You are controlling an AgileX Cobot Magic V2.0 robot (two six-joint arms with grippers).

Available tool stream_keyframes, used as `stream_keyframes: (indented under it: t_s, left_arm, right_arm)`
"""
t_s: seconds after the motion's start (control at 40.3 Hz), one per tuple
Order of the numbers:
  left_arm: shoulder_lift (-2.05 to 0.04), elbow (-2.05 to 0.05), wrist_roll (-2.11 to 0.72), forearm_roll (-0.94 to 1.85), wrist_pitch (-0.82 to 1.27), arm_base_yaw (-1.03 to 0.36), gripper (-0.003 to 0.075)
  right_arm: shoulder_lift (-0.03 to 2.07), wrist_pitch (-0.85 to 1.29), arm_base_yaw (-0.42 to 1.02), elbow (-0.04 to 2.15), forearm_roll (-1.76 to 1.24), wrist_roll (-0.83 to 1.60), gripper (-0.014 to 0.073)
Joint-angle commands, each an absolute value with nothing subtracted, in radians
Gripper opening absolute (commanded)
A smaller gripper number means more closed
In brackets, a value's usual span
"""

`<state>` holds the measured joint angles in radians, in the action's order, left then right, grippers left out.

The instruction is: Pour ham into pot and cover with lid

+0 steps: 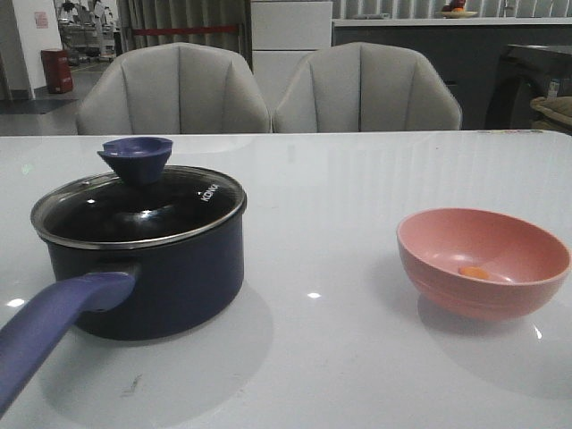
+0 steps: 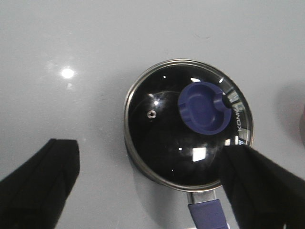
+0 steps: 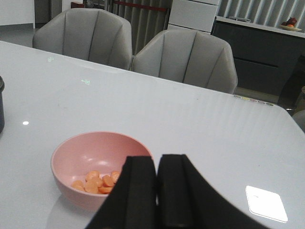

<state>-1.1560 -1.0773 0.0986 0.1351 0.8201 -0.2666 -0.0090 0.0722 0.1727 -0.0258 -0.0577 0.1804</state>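
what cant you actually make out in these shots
- Inside of the pot: hidden in the front and left wrist views by the lid, whose dark glass shows only reflections.
- Pot handle's end: cut off by the frame edge in both those views.
- Ham count: front view shows one piece; in the right wrist view the right gripper covers part of the pink bowl.

pot (image 1: 152, 268) interior hidden, handle (image 1: 49, 326) cropped
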Motion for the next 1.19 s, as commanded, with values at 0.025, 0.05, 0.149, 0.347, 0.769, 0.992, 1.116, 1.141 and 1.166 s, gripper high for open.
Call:
stream_keyframes:
  t_s: [0.025,0.05,0.149,0.347,0.769,0.992,1.116,1.141,1.166]
  left_arm:
    - [-1.253,-1.202,0.222,0.025,0.825,-0.361,0.0648]
    - [-1.281,-1.226,0.25,0.0,0.842,-0.383,0.0648]
    - [-1.38,-1.316,0.307,-0.069,0.888,-0.453,0.0648]
    - [-1.58,-1.528,0.358,-0.137,1.06,-0.534,0.0648]
    - [-1.784,-1.719,0.405,-0.068,1.27,-0.505,0.0648]
    - [-1.791,-1.719,0.421,0.029,1.265,-0.459,0.0648]
    - [-1.793,-1.719,0.441,0.029,1.273,-0.455,0.0648]
    - [-1.797,-1.717,0.441,0.031,1.273,-0.455,0.0648]
    - [-1.798,-1.717,0.441,0.034,1.276,-0.455,0.0648]
  right_arm:
    - [-0.028,-0.01,0.167,-0.036,-0.06,0.184,0.015]
    - [-0.028,-0.01,0.167,-0.036,-0.06,0.184,0.015]
    - [-0.028,-0.01,0.167,-0.036,-0.06,0.184,0.015]
    - [-0.028,-0.01,0.167,-0.036,-0.06,0.184,0.015]
    - [-0.029,-0.01,0.167,-0.036,-0.06,0.184,0.015]
    - [-0.029,-0.01,0.167,-0.036,-0.06,0.184,0.015]
    - [-0.029,-0.01,0.167,-0.036,-0.06,0.184,0.015]
    - [-0.029,-0.01,0.167,-0.036,-0.06,0.184,0.015]
    - [-0.029,-0.01,0.167,-0.036,-0.06,0.184,0.015]
